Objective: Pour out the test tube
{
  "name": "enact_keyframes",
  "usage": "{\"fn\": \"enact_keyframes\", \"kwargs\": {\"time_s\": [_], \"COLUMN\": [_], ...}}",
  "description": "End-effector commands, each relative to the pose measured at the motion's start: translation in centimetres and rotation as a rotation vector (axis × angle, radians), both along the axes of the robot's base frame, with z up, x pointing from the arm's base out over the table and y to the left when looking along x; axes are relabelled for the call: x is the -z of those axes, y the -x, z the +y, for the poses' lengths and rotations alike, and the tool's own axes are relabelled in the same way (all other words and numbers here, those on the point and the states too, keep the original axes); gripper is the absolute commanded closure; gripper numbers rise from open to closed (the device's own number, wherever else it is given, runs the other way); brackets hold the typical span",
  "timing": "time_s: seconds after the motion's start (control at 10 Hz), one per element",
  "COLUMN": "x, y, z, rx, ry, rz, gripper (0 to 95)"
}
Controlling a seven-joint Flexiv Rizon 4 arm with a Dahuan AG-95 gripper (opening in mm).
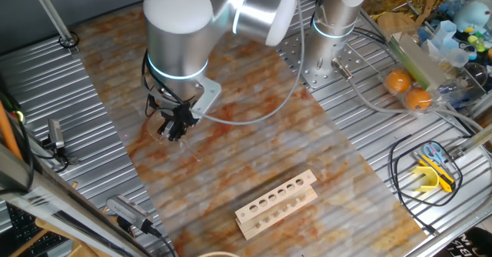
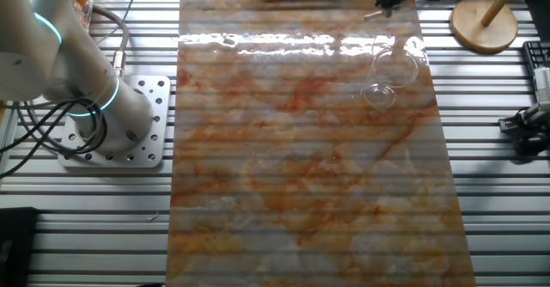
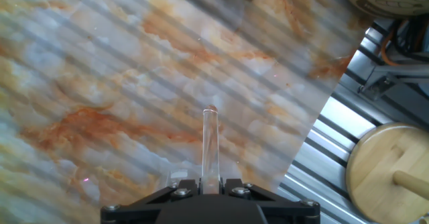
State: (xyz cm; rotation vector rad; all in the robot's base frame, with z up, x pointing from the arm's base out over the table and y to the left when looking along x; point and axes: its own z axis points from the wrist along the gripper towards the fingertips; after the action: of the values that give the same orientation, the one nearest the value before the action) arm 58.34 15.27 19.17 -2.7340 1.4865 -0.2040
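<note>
Marbled orange-grey mat (image 2: 301,167) covers ribbed metal bench (image 1: 77,118), arm base (image 2: 112,124) bolted beside it. Silver arm (image 1: 181,34) reaches over mat. Pale wooden rack (image 1: 275,204) with row of holes lies on mat, well apart from jaws in one fixed view. Clear glass beaker (image 2: 391,76) stands on mat near its edge. Black gripper (image 1: 175,126) jaws clenched on test tube (image 3: 210,143); tube projects straight out from jaws above mat, held off surface

Bright, even light; glare streaks the mat (image 2: 301,42).
</note>
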Motion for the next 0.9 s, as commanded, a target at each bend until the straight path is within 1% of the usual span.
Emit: {"fn": "enact_keyframes", "kwargs": {"time_s": [0.1,0.2,0.3,0.4,0.5,0.6,0.8,0.9], "x": [0.43,0.57,0.57,0.57,0.57,0.58,0.65,0.65], "y": [-0.08,-0.04,-0.02,0.01,0.01,0.01,-0.04,-0.04], "z": [-0.05,-0.09,-0.12,-0.14,-0.15,-0.13,-0.04,-0.04], "rx": [-0.010,-0.014,-0.017,-0.016,-0.010,0.001,0.012,0.020], "ry": [-0.008,-0.010,-0.025,-0.031,-0.031,-0.026,-0.020,-0.028], "rz": [-0.003,-0.008,-0.006,-0.007,-0.006,0.000,0.029,0.045], "gripper": [95.0,95.0,95.0,95.0,95.0,95.0,95.0,95.0]}}
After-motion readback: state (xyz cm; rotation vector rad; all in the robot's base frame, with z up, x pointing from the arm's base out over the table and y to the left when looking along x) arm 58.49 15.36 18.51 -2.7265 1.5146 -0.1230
